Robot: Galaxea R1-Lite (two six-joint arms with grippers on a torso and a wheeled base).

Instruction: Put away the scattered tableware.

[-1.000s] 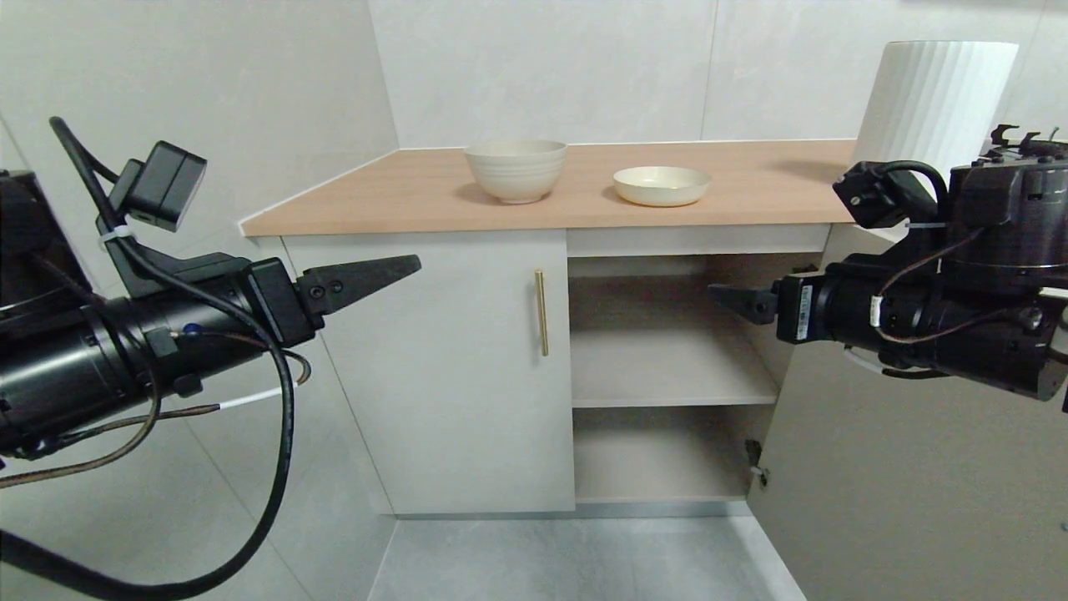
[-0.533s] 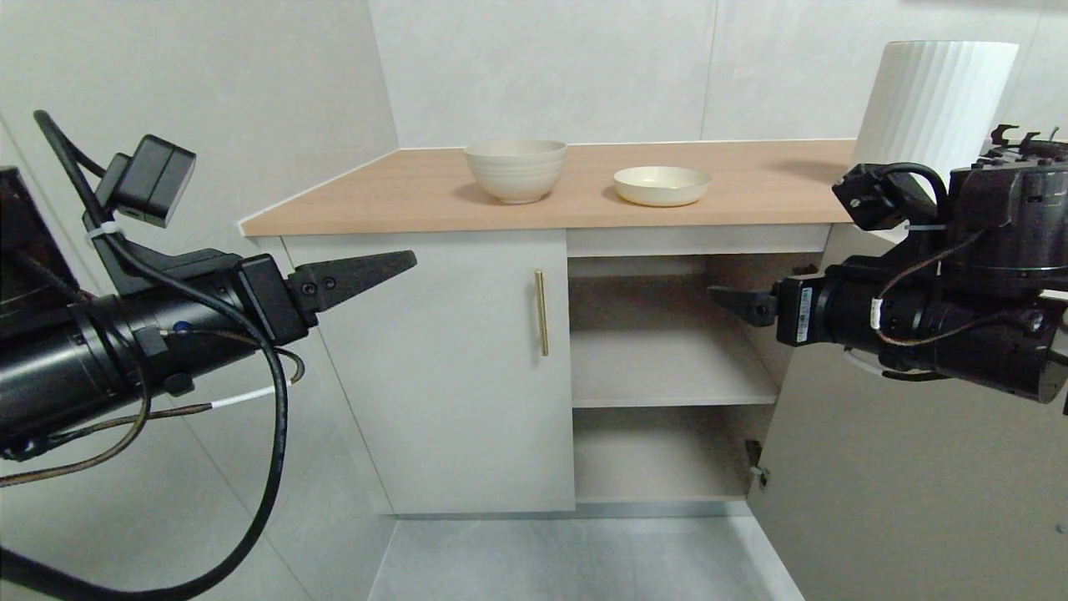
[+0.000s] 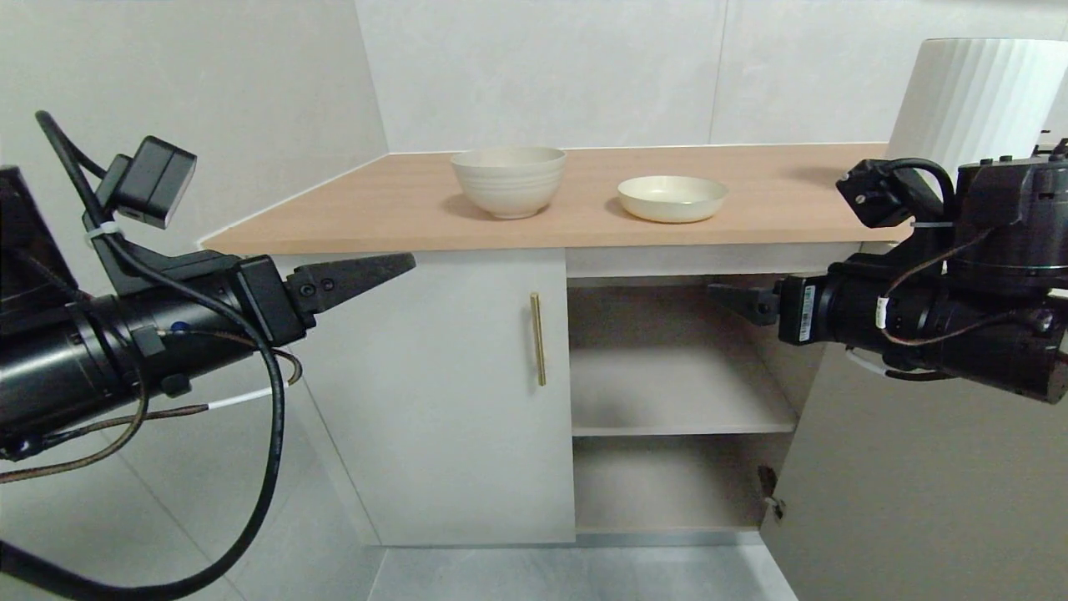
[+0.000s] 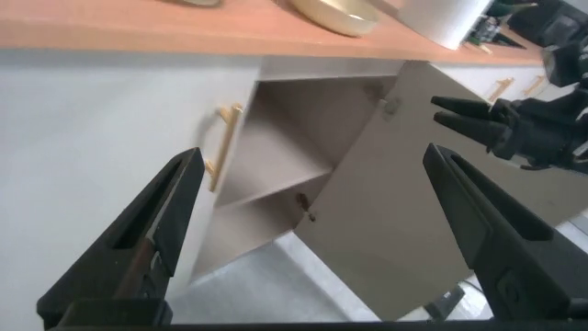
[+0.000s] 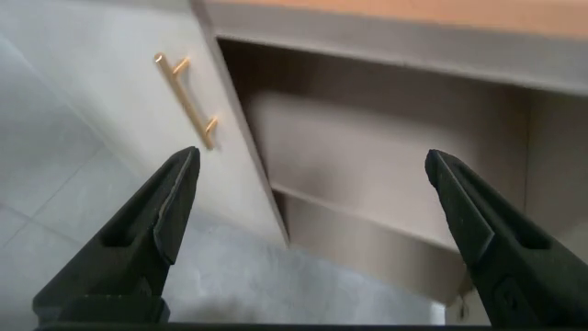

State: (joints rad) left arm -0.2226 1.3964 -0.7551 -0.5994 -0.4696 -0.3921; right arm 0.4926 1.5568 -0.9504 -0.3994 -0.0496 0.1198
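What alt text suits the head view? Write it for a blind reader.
A deep bowl and a shallow dish sit apart on a wooden countertop, above a cabinet whose right door stands open on its shelves. The left pincer and right pincer hang before the cabinet, touching nothing.

Worktop (image 3: 776,179): bowl (image 3: 508,179) and shallow dish (image 3: 672,198) well apart, gap between them; bare wood from dish to ribbed white cylinder (image 3: 976,92) at right end. Wall (image 3: 542,67) behind. Below: left cabinet door (image 3: 450,392) shut, blocks that side; right bay open-fronted, shelf (image 3: 676,388) splits it; open door (image 3: 909,484) flanks right side.
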